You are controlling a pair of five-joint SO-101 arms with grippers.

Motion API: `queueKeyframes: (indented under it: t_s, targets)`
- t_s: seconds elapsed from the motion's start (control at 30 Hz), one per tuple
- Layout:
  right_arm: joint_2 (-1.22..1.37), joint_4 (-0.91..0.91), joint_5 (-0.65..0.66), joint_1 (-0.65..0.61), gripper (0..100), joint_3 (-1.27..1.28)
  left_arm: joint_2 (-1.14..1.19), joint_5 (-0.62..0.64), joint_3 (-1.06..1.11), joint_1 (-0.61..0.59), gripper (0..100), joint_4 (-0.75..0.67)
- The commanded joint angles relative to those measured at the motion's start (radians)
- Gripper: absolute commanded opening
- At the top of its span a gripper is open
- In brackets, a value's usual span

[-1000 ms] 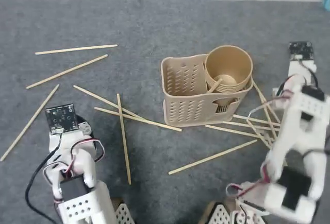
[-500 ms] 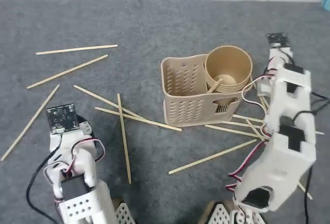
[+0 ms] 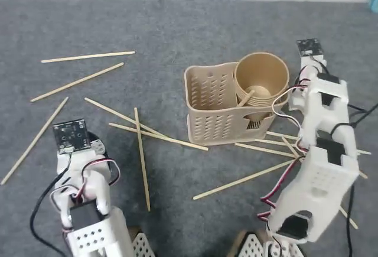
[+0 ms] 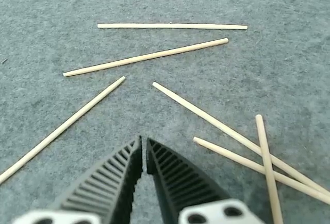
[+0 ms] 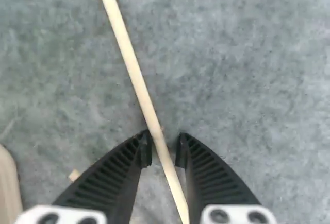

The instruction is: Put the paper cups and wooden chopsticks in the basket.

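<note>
A beige perforated basket [image 3: 212, 106] stands mid-table with stacked paper cups [image 3: 261, 75] in its right half; a chopstick [image 3: 245, 98] leans inside the cups. Wooden chopsticks lie scattered on the grey carpet, several to the left [image 3: 77, 82] and several by the basket's right side [image 3: 277, 149]. My right arm [image 3: 322, 100] is lowered just right of the basket. My right gripper [image 5: 163, 144] is open by a narrow gap, straddling a chopstick [image 5: 135, 74] lying on the carpet. My left gripper [image 4: 143, 144] is shut and empty above the carpet, near chopsticks [image 4: 146, 57].
A long chopstick [image 3: 244, 179] lies in front of the basket and another [image 3: 142, 158] runs near my left arm [image 3: 82, 186]. A beige edge [image 5: 7, 193] shows beside the right gripper. Open carpet lies behind the basket.
My right arm has swung in from the right edge toward the basket and come down beside it, over a chopstick. The left arm has stayed still.
</note>
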Motion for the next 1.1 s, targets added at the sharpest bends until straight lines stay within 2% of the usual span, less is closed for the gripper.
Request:
queueKeyframes:
  t_s: [0.0,0.03,0.4,0.7,0.83,0.97,1.07]
  targets:
    - [0.007,-0.013,0.002,0.007,4.3,-0.031,0.009,-0.006,-0.004,0.0,1,0.002]
    - [0.005,-0.013,0.002,0.008,0.5,-0.031,0.009,-0.006,-0.004,0.0,1,0.002]
    - [-0.142,0.085,-0.006,0.128,0.8,-0.029,0.009,-0.006,-0.004,0.0,1,0.002]
    - [-0.338,0.315,0.0,0.252,0.8,-0.025,0.009,-0.006,-0.004,-0.002,1,0.003]
    - [-0.377,0.317,-0.006,0.332,0.8,-0.025,0.009,-0.006,-0.004,-0.002,1,0.003]
    - [-0.384,0.277,-0.012,0.355,0.8,-0.025,0.009,-0.006,-0.004,0.0,1,0.003]
    - [-0.387,0.232,-0.094,0.349,0.8,-0.025,0.009,-0.006,-0.004,0.0,1,0.003]
